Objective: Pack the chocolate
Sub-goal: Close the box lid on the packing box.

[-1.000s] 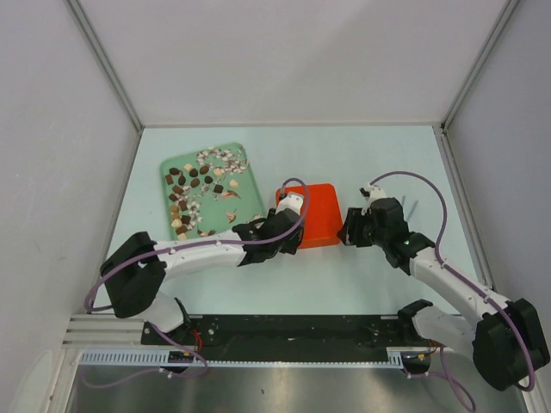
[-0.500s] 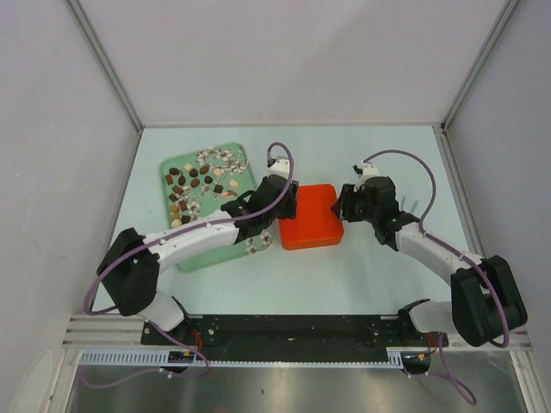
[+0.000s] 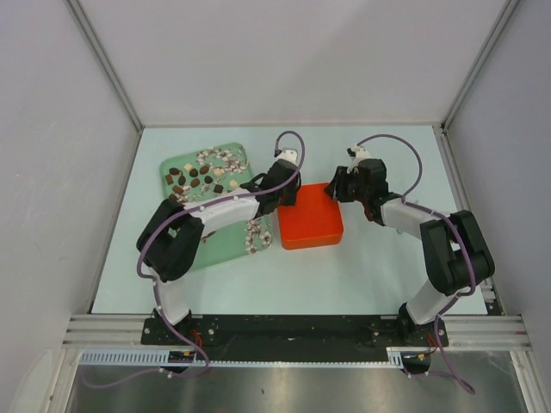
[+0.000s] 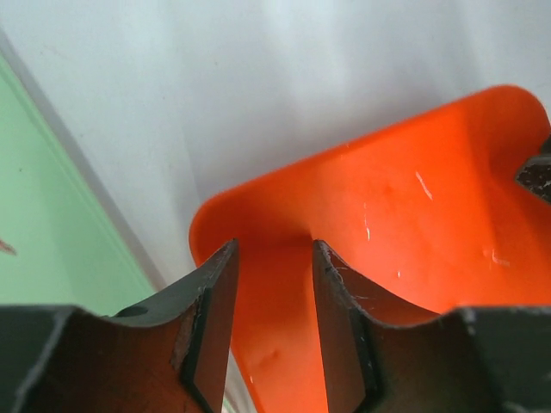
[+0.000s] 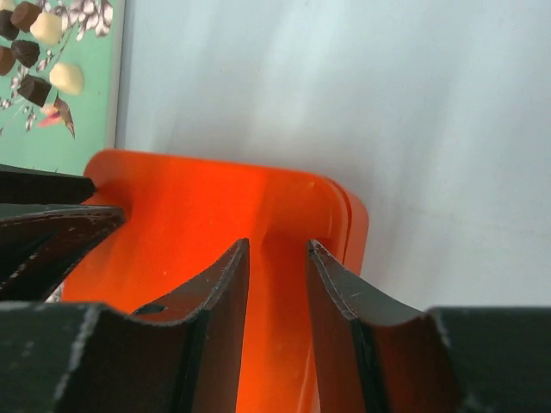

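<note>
On the green tray at ten o'clock from the orange box, the chocolate lies unpacked, while the left hand and right hand straddle the box's far corners, jaws half apart, grip unclear.

Chocolate on tray, box apparently apart
</note>
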`<state>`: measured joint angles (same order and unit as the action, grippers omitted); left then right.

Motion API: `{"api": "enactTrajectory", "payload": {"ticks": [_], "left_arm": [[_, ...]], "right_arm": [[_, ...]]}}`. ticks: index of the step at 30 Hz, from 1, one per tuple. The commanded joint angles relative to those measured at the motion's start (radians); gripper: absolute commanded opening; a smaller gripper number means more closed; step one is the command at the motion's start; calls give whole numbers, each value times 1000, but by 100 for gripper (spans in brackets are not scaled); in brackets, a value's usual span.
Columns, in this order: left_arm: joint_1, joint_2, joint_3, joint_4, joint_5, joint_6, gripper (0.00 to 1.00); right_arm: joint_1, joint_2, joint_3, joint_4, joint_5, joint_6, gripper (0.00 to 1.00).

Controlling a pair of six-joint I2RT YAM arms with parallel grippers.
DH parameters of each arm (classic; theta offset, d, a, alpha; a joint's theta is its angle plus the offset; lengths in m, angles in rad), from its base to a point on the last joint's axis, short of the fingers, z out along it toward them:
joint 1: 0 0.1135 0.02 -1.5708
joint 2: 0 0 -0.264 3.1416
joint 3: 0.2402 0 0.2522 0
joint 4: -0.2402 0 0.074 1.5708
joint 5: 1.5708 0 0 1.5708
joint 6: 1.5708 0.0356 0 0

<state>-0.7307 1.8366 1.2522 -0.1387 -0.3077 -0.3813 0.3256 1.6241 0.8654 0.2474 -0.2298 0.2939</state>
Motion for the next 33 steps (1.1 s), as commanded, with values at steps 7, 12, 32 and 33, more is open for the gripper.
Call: {"api": "enactTrajectory", "payload": {"ticks": [7,12,32,33], "left_arm": [[45,127,78,-30,39,2,44],[48,151,64,-30,53,-11,43],[47,116,52,-16,67,-22,43],[48,116,49,-16,67,-22,43]], "right_arm": [[-22,118,67,1,-20,-4,37],[-25,129,70,-5,-20,-2,37],[6,43,167,-88,115,-56,0],[9,48,172,-85,118,-56,0]]}}
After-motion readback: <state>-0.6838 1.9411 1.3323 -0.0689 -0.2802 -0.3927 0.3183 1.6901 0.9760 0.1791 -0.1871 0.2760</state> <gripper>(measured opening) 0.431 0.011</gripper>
